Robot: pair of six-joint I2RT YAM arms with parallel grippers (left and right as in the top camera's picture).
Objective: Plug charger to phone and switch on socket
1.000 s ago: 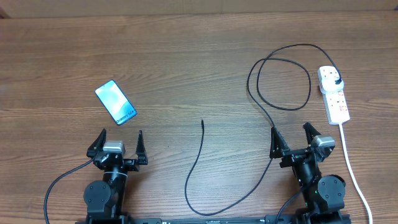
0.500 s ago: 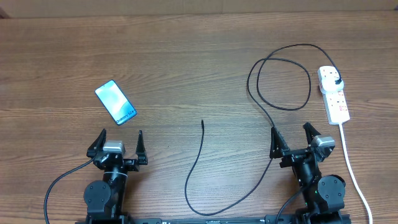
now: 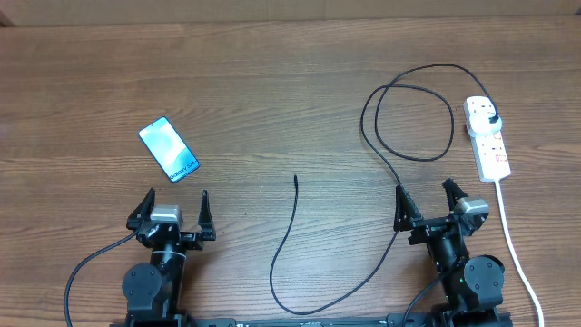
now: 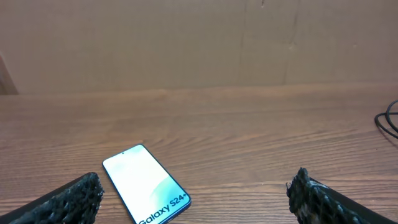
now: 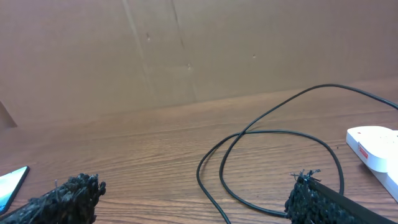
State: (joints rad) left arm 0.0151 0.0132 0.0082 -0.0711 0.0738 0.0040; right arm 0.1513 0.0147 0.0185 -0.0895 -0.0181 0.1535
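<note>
The left gripper [image 3: 175, 198] and right gripper [image 3: 424, 193] are spread wide, holding nothing. The black charger [image 3: 292, 213] lies loose on the desk [image 3: 272, 91] between them. Farther back, the phone [image 3: 169, 149] lies left and the white socket [image 3: 487, 138] right.

From my left wrist camera I read "Galaxy S24+" in dark letters along the near end of the screen of the phone [image 4: 144, 180]. On my overhead feed that line is small but readable, while the red markings on the socket [image 3: 493, 150] give me nothing legible.
</note>
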